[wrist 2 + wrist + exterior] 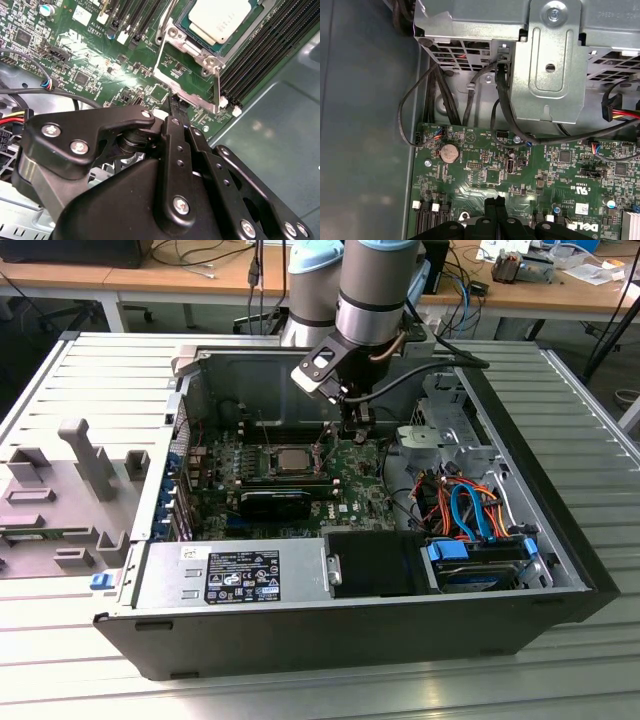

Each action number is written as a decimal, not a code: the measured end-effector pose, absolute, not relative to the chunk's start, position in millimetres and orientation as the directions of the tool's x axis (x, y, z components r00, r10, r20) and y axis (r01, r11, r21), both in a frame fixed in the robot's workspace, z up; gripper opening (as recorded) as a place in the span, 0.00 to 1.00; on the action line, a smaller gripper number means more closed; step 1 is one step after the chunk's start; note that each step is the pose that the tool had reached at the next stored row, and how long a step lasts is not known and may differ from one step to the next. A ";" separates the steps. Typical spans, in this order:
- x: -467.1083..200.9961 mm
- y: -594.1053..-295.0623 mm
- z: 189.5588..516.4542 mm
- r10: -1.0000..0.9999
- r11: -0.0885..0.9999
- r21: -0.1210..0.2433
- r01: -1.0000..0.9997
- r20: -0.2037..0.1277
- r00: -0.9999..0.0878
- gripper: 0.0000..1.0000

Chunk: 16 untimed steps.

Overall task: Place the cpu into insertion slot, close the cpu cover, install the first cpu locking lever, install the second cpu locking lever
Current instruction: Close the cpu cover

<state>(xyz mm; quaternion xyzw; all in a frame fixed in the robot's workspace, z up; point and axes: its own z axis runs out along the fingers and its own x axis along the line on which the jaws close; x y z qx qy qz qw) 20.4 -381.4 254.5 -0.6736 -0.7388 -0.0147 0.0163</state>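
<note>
On the exterior view's left, a grey plastic fixture [75, 465] is parked on the slatted desk [90, 370] beside the open PC case [300, 640]. Mid-board, the cpu [290, 458] is already seated in the insertion slot [186, 42], silver top up. The cpu cover [197, 99] is seen flipped open just beside it, with green motherboard [100, 60] showing through its window. The fingers [174, 107] are pinched together with nothing held, tips right at the cover's edge. Coloured cables [465, 505] are bunched further right.
</note>
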 end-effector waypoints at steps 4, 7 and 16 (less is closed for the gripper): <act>18.7 -381.4 253.6 0.995 0.092 0.000 0.996 0.044 -0.092 0.11; 18.6 -381.4 253.6 0.995 0.092 0.000 0.996 0.044 -0.092 0.11; 14.1 -381.4 253.0 0.995 0.092 0.000 0.996 0.044 -0.092 0.11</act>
